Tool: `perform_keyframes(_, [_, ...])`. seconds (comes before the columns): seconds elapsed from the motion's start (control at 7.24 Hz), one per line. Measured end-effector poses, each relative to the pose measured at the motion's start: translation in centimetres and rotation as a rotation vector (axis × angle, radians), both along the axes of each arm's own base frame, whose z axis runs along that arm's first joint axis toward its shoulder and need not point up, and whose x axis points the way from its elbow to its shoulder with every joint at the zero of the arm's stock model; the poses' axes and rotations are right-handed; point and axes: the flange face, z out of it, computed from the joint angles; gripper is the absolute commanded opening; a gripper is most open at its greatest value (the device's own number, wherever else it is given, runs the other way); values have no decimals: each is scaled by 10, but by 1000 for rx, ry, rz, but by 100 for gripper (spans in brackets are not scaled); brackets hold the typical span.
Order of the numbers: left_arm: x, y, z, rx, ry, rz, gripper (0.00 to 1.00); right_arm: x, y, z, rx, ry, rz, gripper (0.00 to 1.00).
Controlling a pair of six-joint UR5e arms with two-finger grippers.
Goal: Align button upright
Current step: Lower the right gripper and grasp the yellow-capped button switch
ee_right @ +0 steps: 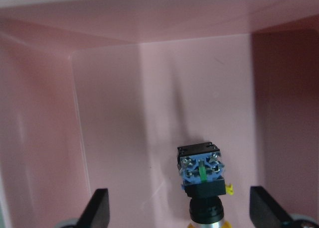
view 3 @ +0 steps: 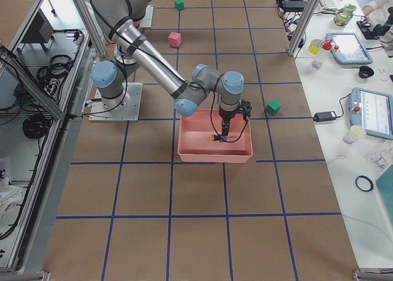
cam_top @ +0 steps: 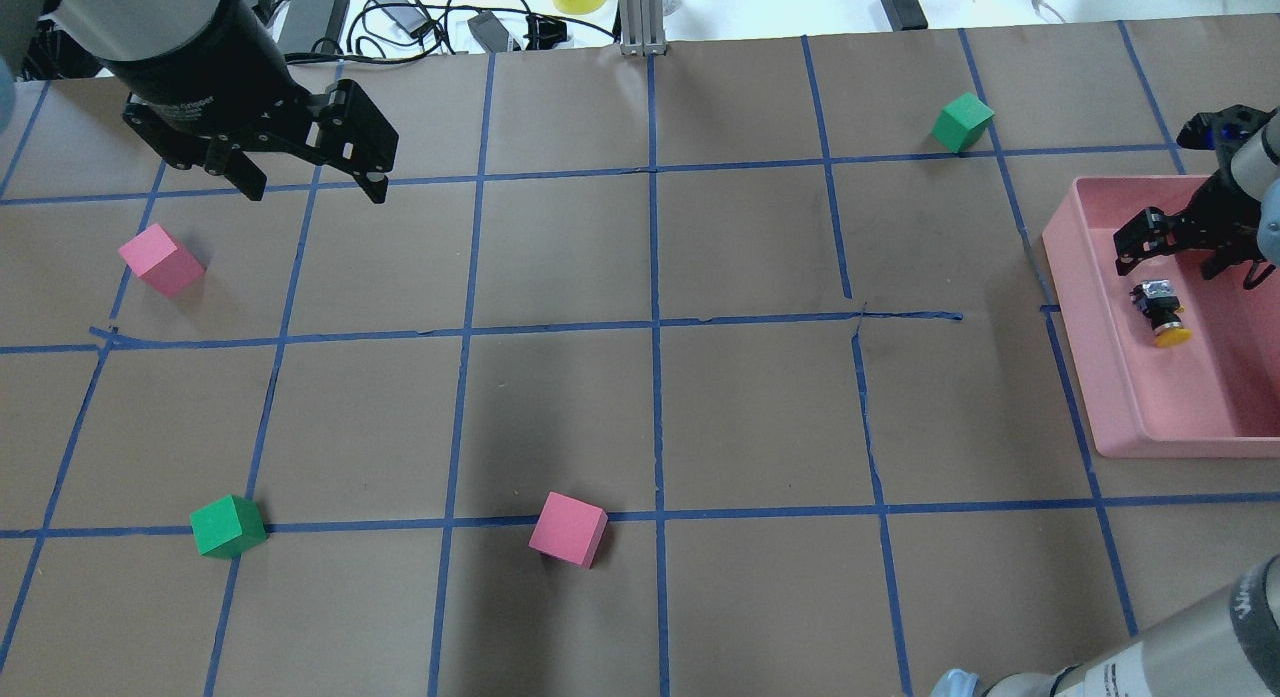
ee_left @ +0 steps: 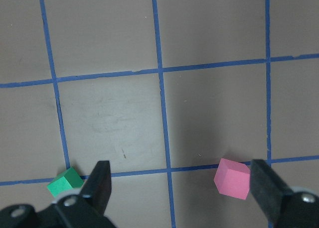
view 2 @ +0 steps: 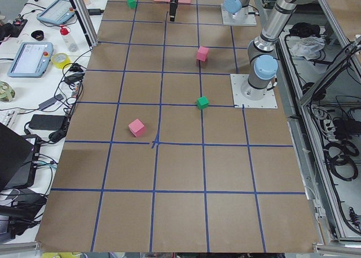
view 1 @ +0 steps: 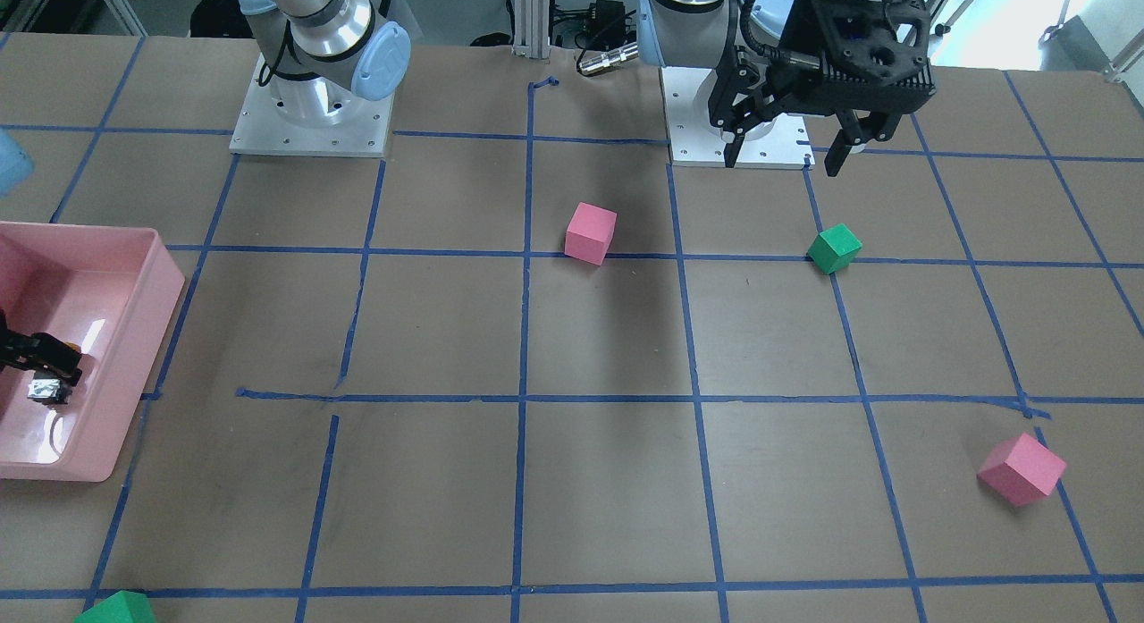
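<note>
Button (cam_top: pixel 1158 312) lies on its side on the floor of the pink bin (cam_top: pixel 1085 337), which stands on the table (cam_top: pixel 750 407) at the robot's right. Its long axis runs flat along the bin floor. In the overhead view the yellow cap points toward the robot's side and slightly right, and the grey-white terminal block points away. The right wrist view looks onto the terminal end, with its screws and blue fittings. The black body is below that, and the cap is just cut off at the frame's bottom edge.

The right gripper (cam_top: pixel 1185 270) hangs over the bin above the button with its jaws spread wide and nothing between the pads. In the wrist view the button lies between the two fingers (ee_right: pixel 97 208), nearer the view's right one, and no finger touches it. In the exterior right view the right arm stretches out from its base, with the wrist turned so the gripper points straight down into the bin.

The left gripper (cam_top: pixel 315 190) is held high over the table's left side, pointing down, jaws also wide apart and empty. A pink cube (cam_top: pixel 160 259) lies near it. A green cube (cam_top: pixel 228 525) and a second pink cube (cam_top: pixel 568 527) lie closer to the robot. Another green cube (cam_top: pixel 962 121) sits beyond the bin's far corner.
</note>
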Motion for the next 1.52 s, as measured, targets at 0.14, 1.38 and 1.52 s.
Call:
perform_keyframes(0.14, [0, 0, 0, 0, 0, 0, 100, -7, 2, -4, 3, -3, 2, 100])
perform_keyframes(1.38, [0, 0, 0, 0, 0, 0, 100, -20, 4, -26, 16, -23, 40, 100])
perform_keyframes(1.52, [0, 0, 0, 0, 0, 0, 100, -21, 6, -28, 20, -24, 39, 100])
